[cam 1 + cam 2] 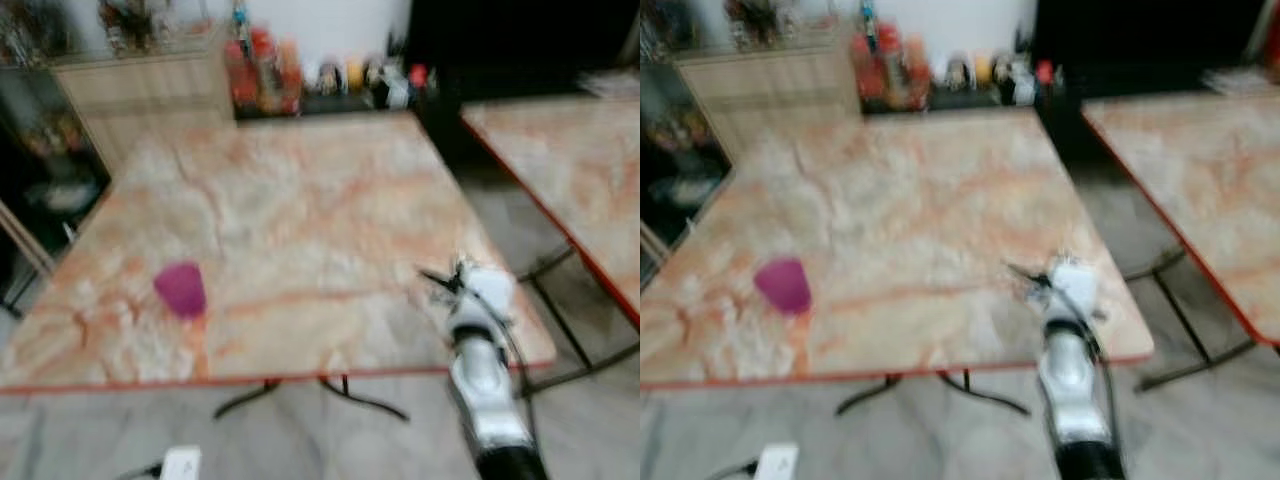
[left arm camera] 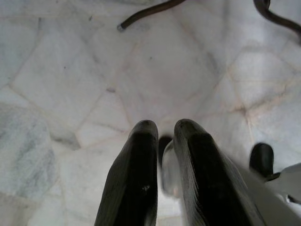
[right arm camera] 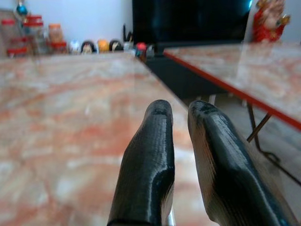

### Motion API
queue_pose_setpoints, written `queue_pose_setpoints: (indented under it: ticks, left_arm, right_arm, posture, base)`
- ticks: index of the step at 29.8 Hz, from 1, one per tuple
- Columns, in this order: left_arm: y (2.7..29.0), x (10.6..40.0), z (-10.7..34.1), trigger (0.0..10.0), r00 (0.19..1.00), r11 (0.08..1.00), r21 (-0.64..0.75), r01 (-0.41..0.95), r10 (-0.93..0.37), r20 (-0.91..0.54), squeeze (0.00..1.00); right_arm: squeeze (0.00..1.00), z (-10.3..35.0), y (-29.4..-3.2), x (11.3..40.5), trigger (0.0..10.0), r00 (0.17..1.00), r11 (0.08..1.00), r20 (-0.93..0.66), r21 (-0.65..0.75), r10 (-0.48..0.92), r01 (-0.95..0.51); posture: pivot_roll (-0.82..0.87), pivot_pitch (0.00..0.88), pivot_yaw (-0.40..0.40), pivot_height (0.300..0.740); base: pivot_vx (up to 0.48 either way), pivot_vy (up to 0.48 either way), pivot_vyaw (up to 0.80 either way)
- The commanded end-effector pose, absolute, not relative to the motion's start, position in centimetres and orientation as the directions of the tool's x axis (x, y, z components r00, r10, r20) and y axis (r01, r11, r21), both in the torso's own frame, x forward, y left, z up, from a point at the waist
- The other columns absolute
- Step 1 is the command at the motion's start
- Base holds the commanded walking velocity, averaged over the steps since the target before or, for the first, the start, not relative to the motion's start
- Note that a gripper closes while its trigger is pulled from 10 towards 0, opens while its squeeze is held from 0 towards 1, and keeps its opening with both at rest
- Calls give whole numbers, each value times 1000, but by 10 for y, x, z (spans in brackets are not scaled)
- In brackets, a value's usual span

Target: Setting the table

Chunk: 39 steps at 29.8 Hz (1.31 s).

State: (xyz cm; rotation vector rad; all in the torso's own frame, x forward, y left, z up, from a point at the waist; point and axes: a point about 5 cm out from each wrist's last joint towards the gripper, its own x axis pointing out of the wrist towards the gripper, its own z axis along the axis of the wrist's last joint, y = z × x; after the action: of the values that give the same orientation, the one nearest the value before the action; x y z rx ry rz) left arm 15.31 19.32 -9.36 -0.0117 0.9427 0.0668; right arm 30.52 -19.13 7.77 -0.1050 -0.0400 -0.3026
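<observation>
A magenta cup (image 1: 181, 289) stands upright on the pink-veined marble table (image 1: 300, 200), near its front left. My right gripper (image 1: 432, 276) hovers low over the table's front right corner, far to the right of the cup. In the right wrist view its black fingers (image 3: 150, 155) lie close together with nothing between them, pointing along the tabletop toward the back. My left gripper (image 2: 165, 128) hangs shut above the pale stone floor (image 2: 70, 70).
A second marble table (image 1: 570, 170) stands to the right across a narrow gap. Jars and bottles (image 1: 330, 75) line the far wall, and a wooden cabinet (image 1: 150, 90) stands at the back left. A white part of my left arm shows above the floor.
</observation>
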Motion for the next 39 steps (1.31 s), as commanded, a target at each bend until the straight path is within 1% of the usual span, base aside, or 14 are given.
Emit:
queue_pose_setpoints:
  ticks: [1,18,24,25,26,27,28,32,34,36,39]
  left_arm:
    - [207,151,-93,10000,575,996,56,-75,89,-814,0]
    - [208,154,-91,10000,581,996,55,-76,89,-809,0]
    - [207,150,-93,10000,577,996,47,-79,84,-812,0]
    - [207,150,-93,10000,577,996,47,-80,84,-813,0]
    - [207,150,-93,10000,576,996,46,-80,84,-813,0]
    - [207,150,-93,10000,576,996,46,-80,83,-813,0]
    - [207,150,-93,10000,577,996,44,-81,83,-813,0]
    - [208,149,-93,10000,577,996,43,-81,82,-812,0]
    - [208,149,-93,10000,577,996,43,-81,82,-812,0]
    - [208,148,-93,10000,576,996,43,-80,82,-813,0]
    - [209,148,-93,10000,575,996,45,-78,82,-814,0]
  right_arm:
    - [0,82,-175,309,10000,963,961,69,-69,-262,267]
    - [0,80,-174,308,10000,961,960,64,-68,-269,273]
    - [0,70,-169,297,10000,966,964,29,-64,-259,260]
    - [165,68,-169,295,10000,965,963,22,-67,-260,261]
    - [965,65,-170,291,10000,963,960,8,-74,-270,270]
    - [965,64,-171,289,10000,961,958,3,-76,-276,275]
    - [1000,60,-173,284,10000,956,954,-17,-81,-292,290]
    - [1000,53,-182,270,10000,938,937,-59,-95,-341,335]
    - [1000,53,-184,268,10000,937,936,-59,-102,-345,338]
    - [1000,56,-192,257,10000,922,921,-62,-100,-383,376]
    - [1000,57,-198,252,10000,906,907,-80,-108,-416,407]
  posture:
    - [-39,0,27,740]
    - [-41,0,30,740]
    - [-40,0,25,740]
    - [-43,0,25,740]
    - [-42,0,24,740]
    - [-42,0,24,740]
    - [-41,0,23,740]
    - [-43,0,24,740]
    - [-43,0,24,740]
    - [-48,0,25,740]
    - [-54,0,28,740]
  base:
    - [274,0,0]
    - [277,0,0]
    - [0,0,0]
    - [0,0,0]
    - [0,0,0]
    - [0,0,0]
    - [0,0,0]
    - [0,0,0]
    - [0,0,0]
    - [0,0,0]
    - [0,0,0]
